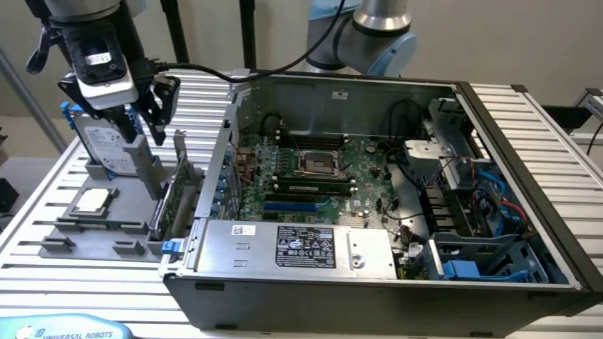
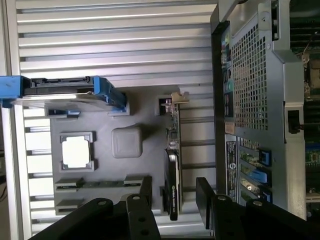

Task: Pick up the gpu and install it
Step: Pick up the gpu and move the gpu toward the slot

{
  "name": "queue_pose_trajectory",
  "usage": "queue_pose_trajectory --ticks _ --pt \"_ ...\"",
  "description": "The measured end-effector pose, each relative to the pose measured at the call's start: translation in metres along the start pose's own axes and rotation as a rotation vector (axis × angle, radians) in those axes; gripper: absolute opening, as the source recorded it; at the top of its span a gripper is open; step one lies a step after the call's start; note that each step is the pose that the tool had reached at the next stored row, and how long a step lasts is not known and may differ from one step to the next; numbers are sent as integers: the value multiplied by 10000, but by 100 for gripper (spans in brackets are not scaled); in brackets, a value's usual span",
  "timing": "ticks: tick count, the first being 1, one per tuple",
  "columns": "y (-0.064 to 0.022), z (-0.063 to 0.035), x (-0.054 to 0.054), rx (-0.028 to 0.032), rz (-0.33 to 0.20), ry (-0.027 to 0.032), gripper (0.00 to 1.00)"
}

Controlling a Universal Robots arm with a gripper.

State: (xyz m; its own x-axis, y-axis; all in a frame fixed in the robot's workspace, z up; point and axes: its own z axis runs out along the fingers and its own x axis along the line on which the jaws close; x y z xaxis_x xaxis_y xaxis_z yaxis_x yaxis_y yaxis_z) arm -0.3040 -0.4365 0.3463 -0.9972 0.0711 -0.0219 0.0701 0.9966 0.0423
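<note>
1. On the counter (image 1: 556, 134), just beside the open PC case (image 1: 527, 233), sits a gray tray (image 2: 130, 120). The gpu (image 2: 173, 150) stands on its long edge in one of its slots, not lifted and not in the case.
2. Its silver bracket (image 2: 175, 97) is at the end nearer the hard drive (image 2: 65, 92). The CPU chip (image 2: 76, 151) lies flat in its own pocket, apart from the card.
3. The pincer (image 2: 175, 195) is partly open & holds nothing. In the wrist view we see one finger on each side of the card's thin upper edge.
4. Exterior view: the pincer (image 1: 146, 131) hangs over the tray, above the gpu (image 1: 174, 194), w/ air between fingertips and card. We see no contact.
5. Key relation: the gpu lies below the pincer. Its long axis runs parallel to the case's side wall and passes thru the gap between the fingers, so the closing line crosses the card's thin dimension, not its length.
6. Only one arm on this rig, so no question of which is nearer.
7. We judge this as the approach for the pick. The install part hasn't begun, since the card is in the tray and well apart from the motherboard (image 1: 320, 176).
</note>
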Motion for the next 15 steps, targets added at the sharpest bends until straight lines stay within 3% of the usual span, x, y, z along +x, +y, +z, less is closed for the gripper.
queue_pose_trajectory --ticks 15 --pt "-64 270 2 0 0 0 48"
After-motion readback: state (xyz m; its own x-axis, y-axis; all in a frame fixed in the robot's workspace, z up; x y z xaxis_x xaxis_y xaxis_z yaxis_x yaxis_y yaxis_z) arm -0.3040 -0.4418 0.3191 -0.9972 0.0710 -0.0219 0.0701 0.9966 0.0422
